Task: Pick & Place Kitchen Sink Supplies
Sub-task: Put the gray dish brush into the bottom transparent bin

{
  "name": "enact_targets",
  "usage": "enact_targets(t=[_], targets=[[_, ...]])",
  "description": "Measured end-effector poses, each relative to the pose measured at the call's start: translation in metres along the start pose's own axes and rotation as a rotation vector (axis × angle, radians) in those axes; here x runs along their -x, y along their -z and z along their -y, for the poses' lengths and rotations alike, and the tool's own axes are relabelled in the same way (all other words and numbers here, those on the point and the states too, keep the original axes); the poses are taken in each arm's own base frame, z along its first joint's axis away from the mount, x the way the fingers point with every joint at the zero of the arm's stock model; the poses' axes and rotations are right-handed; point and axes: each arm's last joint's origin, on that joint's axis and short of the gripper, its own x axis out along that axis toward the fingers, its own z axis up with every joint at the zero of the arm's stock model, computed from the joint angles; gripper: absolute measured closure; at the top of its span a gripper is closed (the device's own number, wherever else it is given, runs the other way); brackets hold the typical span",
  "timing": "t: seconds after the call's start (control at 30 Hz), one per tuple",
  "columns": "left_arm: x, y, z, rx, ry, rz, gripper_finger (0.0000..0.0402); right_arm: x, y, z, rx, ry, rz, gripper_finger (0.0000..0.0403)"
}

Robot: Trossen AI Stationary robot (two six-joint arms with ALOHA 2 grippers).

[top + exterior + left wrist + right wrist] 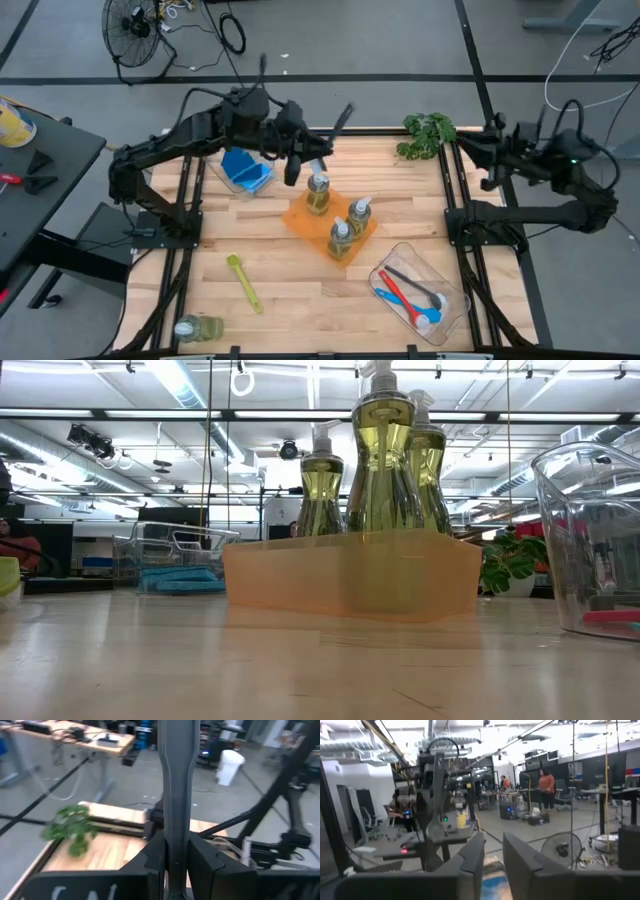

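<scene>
Table: we see a pale wood top carrying every supply, with the leafy plant at its upper right corner.
Left gripper: upper middle of the high view, over the gap between the sponge bin and the orange tray, clamped on the grey brush.
Right gripper: moving at the table's upper right, by the plant. Its wrist view shows the fingers a narrow gap apart, and we see nothing held.
Brush bin: clear, lower right. A red brush and a blue brush already lie in it, so we judge it the grey brush's destination.
Sponge bin: clear, upper left of centre, holding blue sponges.
Orange tray: centre, with 3 soap bottles standing upright in it, sorted by kind.
Loose bottle: 1 bottle lying on its side at the lower left, well apart from both grippers.
Yellow-green brush: flat on the bare wood, lower left of centre, not yet binned.
Grey brush relative to pincer: the handle runs between the left fingers and juts past them toward the upper right of the high view.
</scene>
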Motion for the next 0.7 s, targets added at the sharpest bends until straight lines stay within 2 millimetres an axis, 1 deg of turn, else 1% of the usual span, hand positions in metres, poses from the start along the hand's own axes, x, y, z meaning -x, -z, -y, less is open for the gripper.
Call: enact_targets(t=[0.17,0.3,0.53,0.7], targets=[[-0.015,0.001,-0.002,-0.028,0.076,0.021,0.034,-0.032,0.0,-0.005,-0.006,-0.003,0.012,0.0261],[-0.025,0.002,-0.002,-0.037,0.116,0.034,0.0337,-0.057,0.003,-0.01,-0.058,-0.072,0.012,0.0206],[-0.031,0.002,-0.002,-0.049,0.178,0.052,0.0344,-0.095,0.009,-0.018,-0.14,-0.207,0.03,0.0121],[-0.031,0.002,-0.002,-0.058,0.178,0.053,0.0335,-0.12,0.015,-0.024,-0.137,-0.289,0.056,0.008]])
